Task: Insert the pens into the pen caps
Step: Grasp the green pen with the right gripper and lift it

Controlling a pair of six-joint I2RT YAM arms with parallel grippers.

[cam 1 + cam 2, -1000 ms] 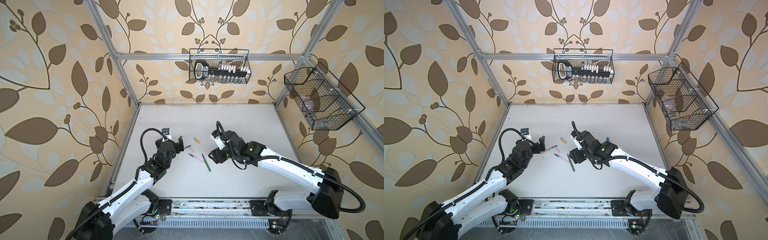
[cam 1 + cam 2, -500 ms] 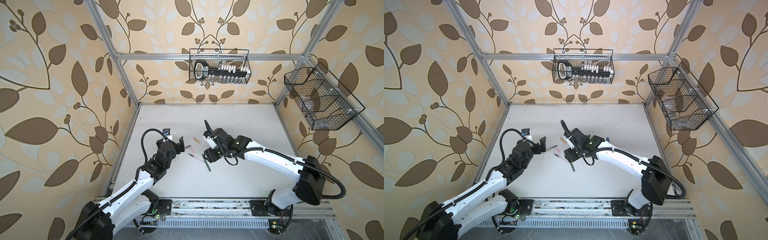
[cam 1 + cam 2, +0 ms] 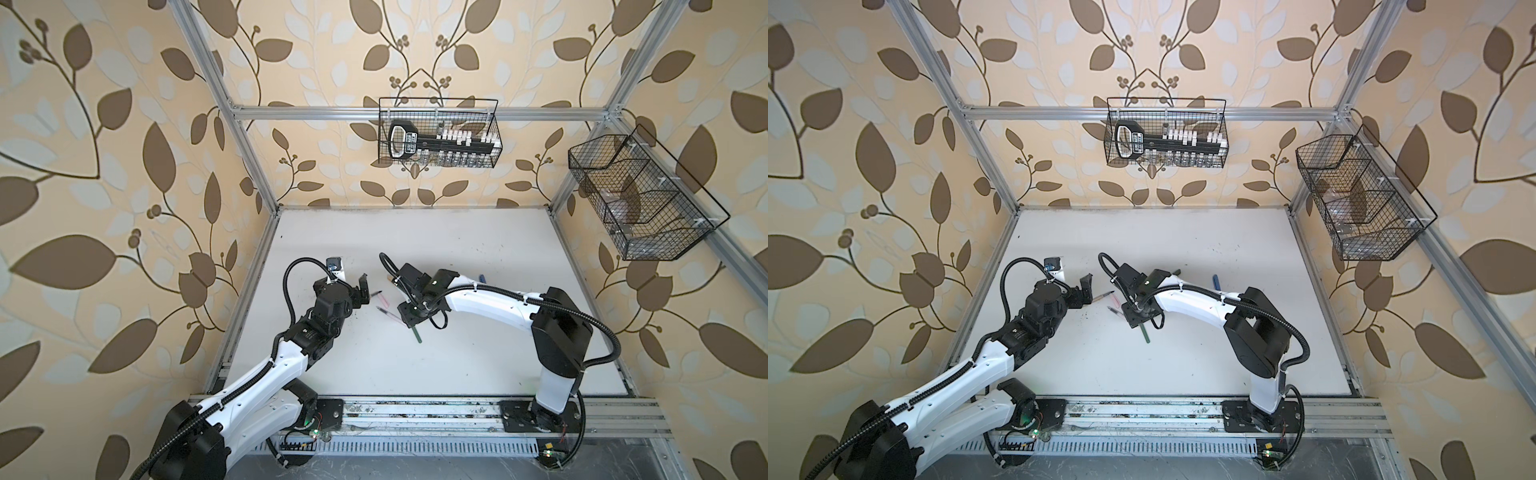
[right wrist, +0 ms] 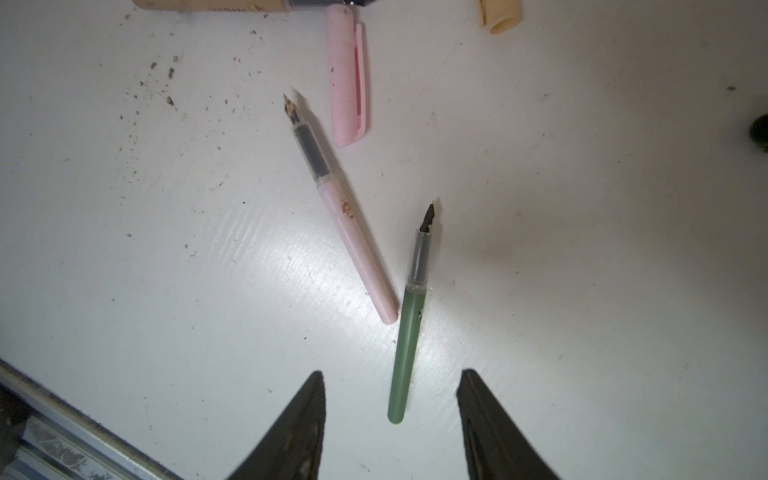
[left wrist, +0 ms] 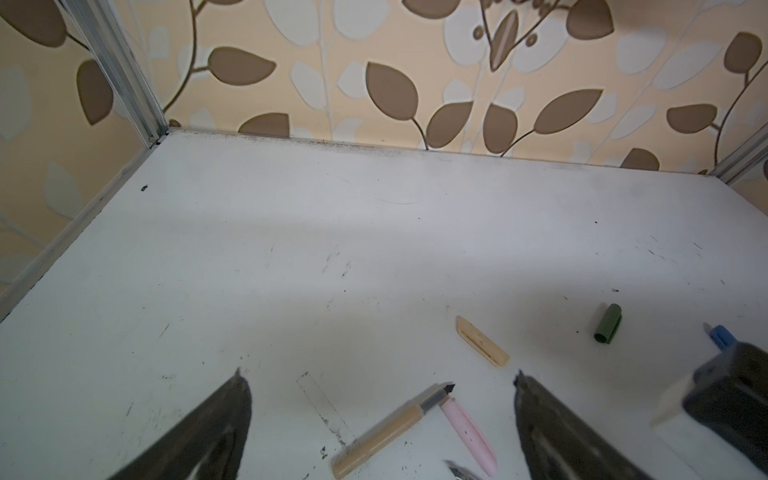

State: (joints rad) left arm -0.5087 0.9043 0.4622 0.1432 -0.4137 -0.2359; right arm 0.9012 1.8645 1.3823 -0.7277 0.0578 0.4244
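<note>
Right claw (image 4: 392, 376): jaws apart, one on either side of the green pen's (image 4: 409, 316) blunt tail. Bare table (image 4: 582, 249) shows in both gaps, so there's no grip on it. The green pen lies flat, nib pointing away from the claw. Just beside it is the pink pen (image 4: 340, 208), its tail almost against the green barrel, and the two spread in a V. Past the pink nib lies the pink cap (image 4: 347, 79), close but apart. Farther out, the tan cap (image 4: 500, 16) and tan pen (image 4: 216, 4) sit at the wrist view's edge.

Over to the left claw (image 5: 379, 376): jaws wide apart, nothing held. The tan pen lies flat between them, its nib end just beside the pink cap. Beyond sits the tan cap, then the green cap (image 5: 608, 323). Near that is a blue piece (image 5: 721, 336), and I can't tell whether it is a pen or a cap.
</note>
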